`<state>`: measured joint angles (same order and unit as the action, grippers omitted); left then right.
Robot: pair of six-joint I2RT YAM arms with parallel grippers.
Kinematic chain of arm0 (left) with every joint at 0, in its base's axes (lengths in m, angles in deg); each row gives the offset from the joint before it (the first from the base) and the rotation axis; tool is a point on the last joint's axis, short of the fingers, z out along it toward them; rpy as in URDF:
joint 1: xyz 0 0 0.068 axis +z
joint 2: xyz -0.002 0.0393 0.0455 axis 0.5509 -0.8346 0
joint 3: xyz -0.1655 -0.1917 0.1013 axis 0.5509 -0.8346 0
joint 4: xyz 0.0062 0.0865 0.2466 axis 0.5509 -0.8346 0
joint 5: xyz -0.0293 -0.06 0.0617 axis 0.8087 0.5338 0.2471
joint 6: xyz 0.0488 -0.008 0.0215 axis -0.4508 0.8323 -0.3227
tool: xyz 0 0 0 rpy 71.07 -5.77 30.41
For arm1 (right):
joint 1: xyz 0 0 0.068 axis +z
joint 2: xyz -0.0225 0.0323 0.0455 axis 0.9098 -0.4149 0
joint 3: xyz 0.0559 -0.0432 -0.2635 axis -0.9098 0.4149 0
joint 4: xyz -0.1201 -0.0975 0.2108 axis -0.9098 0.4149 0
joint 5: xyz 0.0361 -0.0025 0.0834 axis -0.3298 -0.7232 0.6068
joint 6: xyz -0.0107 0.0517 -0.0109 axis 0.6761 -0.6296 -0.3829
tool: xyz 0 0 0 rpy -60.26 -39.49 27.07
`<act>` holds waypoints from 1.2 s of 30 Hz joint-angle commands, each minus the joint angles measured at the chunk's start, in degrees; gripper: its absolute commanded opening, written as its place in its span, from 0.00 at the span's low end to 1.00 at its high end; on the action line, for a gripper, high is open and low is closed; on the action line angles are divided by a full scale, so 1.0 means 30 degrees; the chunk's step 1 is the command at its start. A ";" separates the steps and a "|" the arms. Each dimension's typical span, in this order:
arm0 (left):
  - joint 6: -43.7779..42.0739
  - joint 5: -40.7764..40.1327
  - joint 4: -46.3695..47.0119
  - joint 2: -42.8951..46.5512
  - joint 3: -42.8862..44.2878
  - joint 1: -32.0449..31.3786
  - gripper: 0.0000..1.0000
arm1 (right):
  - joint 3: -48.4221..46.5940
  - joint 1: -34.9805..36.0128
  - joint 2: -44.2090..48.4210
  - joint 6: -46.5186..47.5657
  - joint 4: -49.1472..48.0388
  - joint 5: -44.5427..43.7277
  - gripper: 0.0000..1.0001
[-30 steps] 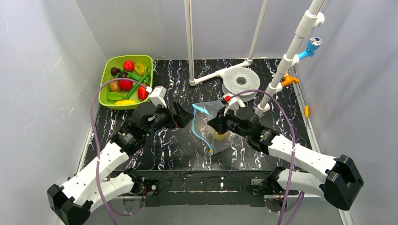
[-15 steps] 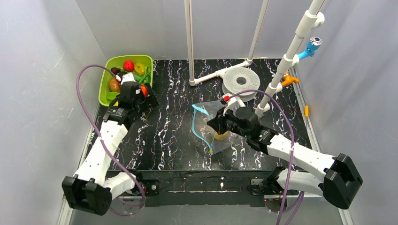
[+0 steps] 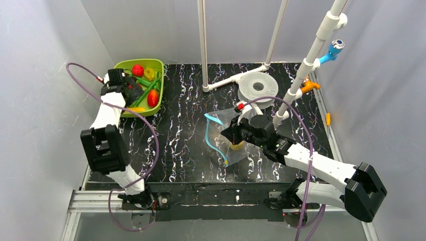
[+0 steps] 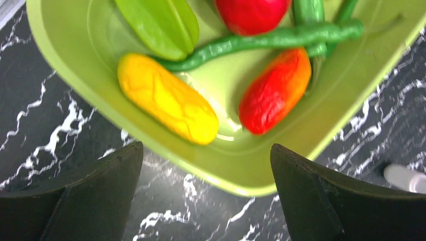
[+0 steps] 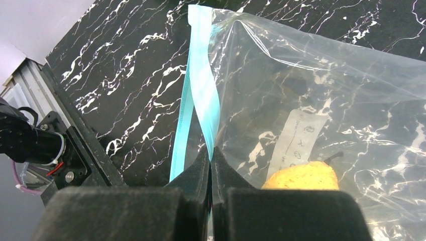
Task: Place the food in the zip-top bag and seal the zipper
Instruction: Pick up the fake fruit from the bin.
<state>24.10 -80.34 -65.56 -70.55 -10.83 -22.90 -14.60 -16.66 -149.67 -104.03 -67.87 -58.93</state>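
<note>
From above, the left gripper (image 3: pixel 129 93) hangs over the lime-green tray (image 3: pixel 131 64) at the bench's far-left corner. The right gripper (image 3: pixel 232 134) holds up the edge of the zip-top bag (image 3: pixel 224 120), which lies mid-bench, right of centre. The left wrist view shows those jaws spread wide and empty above a yellow food piece (image 4: pixel 168 98) and a red food piece (image 4: pixel 275 90). The right wrist view shows the fingers pinched together on the light-blue zipper (image 5: pixel 203 85), with a yellow pear (image 5: pixel 301 175) inside the bag.

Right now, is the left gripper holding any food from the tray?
No, the left gripper hangs open and empty above the green tray.
</note>
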 commanded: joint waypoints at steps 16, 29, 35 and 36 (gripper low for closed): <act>-0.1079 -0.4190 -0.2761 -0.7690 0.7537 0.1052 0.66 | -0.0407 0.1611 -0.0709 0.1286 -0.1142 -0.2600 0.01; 0.0115 -0.2665 -0.1968 -1.0474 0.8227 0.1818 0.83 | -0.0400 0.1876 -0.0862 0.1481 -0.1251 -0.2927 0.01; 0.0727 -0.2713 -0.1996 -1.0785 0.7934 0.2019 0.77 | -0.0349 0.1934 -0.0833 0.1531 -0.1304 -0.3127 0.01; 0.0648 -0.2800 -0.1995 -1.0757 0.7904 0.2008 0.74 | -0.0342 0.1956 -0.0855 0.1539 -0.1324 -0.3149 0.01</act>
<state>24.87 -87.78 -70.76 -103.59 12.94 -17.54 -14.60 -11.33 -152.23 -100.53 -68.45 -67.20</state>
